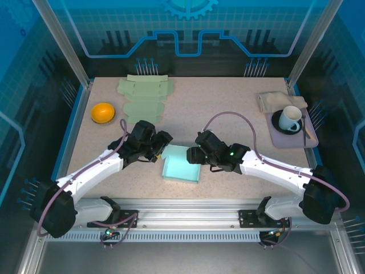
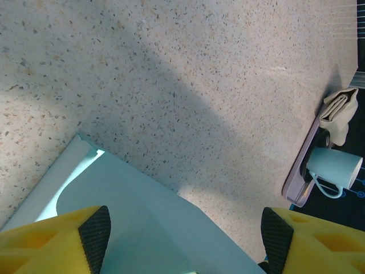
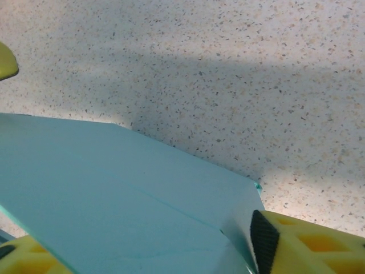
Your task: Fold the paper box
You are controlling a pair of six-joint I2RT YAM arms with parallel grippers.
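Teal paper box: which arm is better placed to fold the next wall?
Right, probably. The right gripper already has a wall panel of the teal paper box lying between its open fingers. The left gripper hovers open over the box's left side, gripping nothing.

- paper box (image 1: pixel 181 164): in the top view only the upper part of the right side edge lies under the right gripper; in both wrist views the lower edge cuts off its near part.
- left gripper (image 2: pixel 185 233): finger bodies cut off by the lower edge.
- right gripper (image 3: pixel 137 242): one finger almost wholly behind the box panel; contact with the paper cannot be told.
- yellow-green object (image 3: pixel 5 60): cut by the left edge, unidentifiable.
- utensil (image 1: pixel 308 128) on tray (image 1: pixel 296 141): too small to tell.
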